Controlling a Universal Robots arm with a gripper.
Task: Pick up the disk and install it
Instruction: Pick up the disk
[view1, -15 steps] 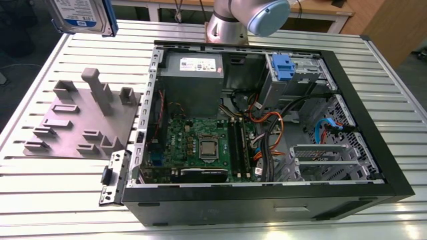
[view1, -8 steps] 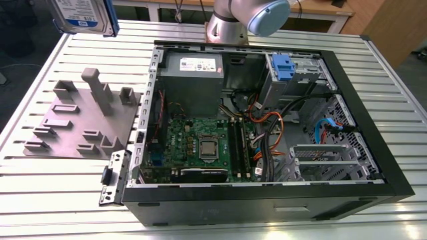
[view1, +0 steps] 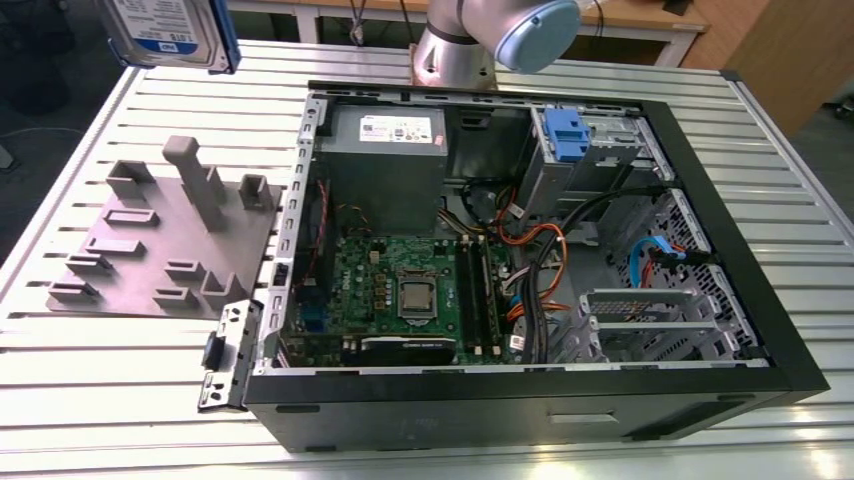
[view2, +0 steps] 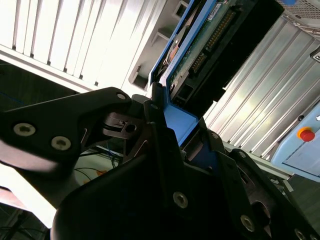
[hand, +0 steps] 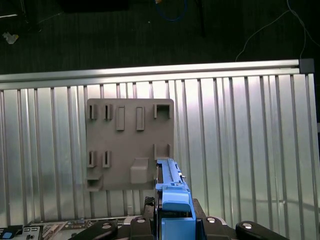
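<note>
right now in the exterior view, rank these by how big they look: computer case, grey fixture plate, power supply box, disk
1. computer case
2. grey fixture plate
3. power supply box
4. disk; cropped by the frame and held above the table, so 3 versus 4 is unsure

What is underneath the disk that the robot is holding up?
In the first wrist view the disk hangs over the grey slotted plate on the ribbed table. The plate's part directly beneath the disk is covered.
</note>
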